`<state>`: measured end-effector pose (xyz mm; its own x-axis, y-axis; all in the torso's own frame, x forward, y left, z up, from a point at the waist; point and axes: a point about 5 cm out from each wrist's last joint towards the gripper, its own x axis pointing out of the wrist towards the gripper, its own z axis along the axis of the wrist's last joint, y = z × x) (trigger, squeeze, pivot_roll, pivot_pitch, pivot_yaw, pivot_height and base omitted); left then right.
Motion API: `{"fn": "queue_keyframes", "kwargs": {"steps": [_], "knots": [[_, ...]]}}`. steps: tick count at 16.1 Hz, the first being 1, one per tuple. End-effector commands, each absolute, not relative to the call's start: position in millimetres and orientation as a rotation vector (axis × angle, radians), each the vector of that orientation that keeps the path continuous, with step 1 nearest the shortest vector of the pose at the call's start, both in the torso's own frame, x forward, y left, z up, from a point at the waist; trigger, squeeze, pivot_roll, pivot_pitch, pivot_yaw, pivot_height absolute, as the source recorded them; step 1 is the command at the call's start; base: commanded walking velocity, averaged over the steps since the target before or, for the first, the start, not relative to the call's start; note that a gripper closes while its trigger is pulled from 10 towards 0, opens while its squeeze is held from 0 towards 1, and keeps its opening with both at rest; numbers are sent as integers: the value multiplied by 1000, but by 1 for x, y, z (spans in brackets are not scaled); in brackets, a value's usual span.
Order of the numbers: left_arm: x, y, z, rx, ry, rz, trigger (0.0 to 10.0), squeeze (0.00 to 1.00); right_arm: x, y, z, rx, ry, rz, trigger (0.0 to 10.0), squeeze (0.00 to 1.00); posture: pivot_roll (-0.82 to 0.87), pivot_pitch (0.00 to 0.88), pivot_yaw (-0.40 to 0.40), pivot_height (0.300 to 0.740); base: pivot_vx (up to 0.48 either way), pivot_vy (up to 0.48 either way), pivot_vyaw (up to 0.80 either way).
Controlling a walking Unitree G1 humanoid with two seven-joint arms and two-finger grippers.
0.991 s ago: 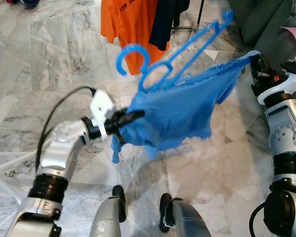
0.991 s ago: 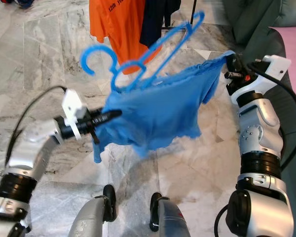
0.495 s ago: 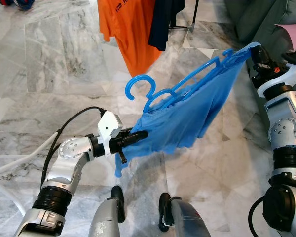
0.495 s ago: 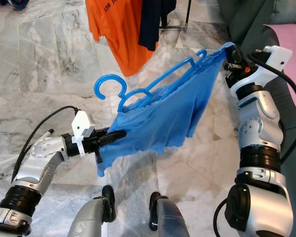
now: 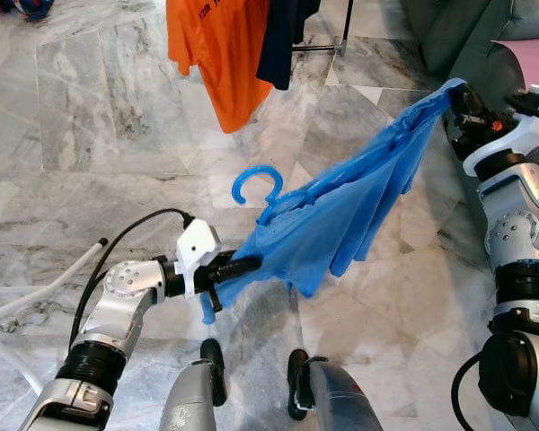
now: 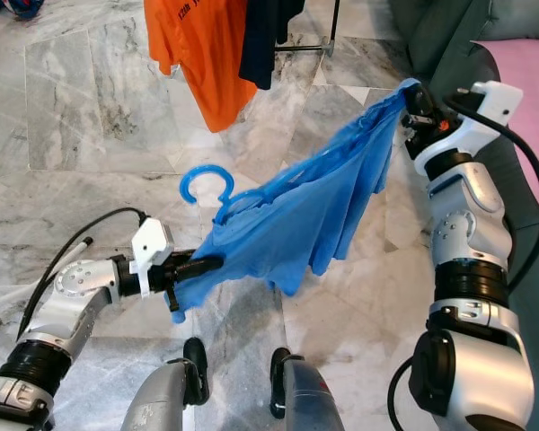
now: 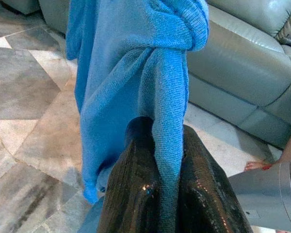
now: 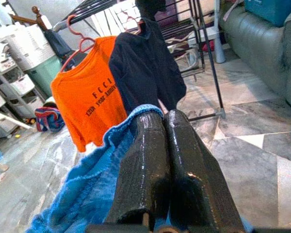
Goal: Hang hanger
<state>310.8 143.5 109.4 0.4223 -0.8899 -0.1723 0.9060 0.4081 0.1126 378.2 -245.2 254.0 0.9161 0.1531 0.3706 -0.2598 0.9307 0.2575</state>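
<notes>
Lowered hanger [image 5: 278,193], shirt [image 5: 341,224] between claws

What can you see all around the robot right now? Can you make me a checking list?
Surface: grey marble floor, no table.
Job's things: blue shirt on a blue hanger, stretched in the air between both grippers, hook free and pointing up.
Clutter: nothing seen right under the shirt.
Grippers: left gripper shut on the shirt's lower end; right gripper shut on its upper end.
Cables: black cable looping over the left arm; another along the right arm.
Surroundings: orange shirt and dark shirt hanging on a drying rack; grey sofa; pink cloth.
</notes>
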Motion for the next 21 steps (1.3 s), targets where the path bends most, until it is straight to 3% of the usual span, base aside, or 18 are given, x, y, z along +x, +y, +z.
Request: {"fn": "queue_keyframes", "kwargs": {"steps": [1, 17, 18, 21], "knots": [[305, 149, 98, 215, 141, -1146, 0, 0, 375, -252, 266, 287, -391, 209, 0, 0, 7, 354, -48, 740, 0, 0, 0], [306, 149, 96, 227, 145, -1148, 0, 0, 375, -252, 267, 284, -393, 213, 0, 0, 7, 354, -48, 740, 0, 0, 0], [337, 174, 101, 141, 78, -719, 0, 0, 363, -234, 264, 86, -337, 324, 0, 0, -17, 355, -50, 740, 0, 0, 0], [344, 182, 107, 138, 50, -611, 0, 0, 364, -217, 257, 99, -355, 331, 0, 0, -14, 351, -47, 740, 0, 0, 0]]}}
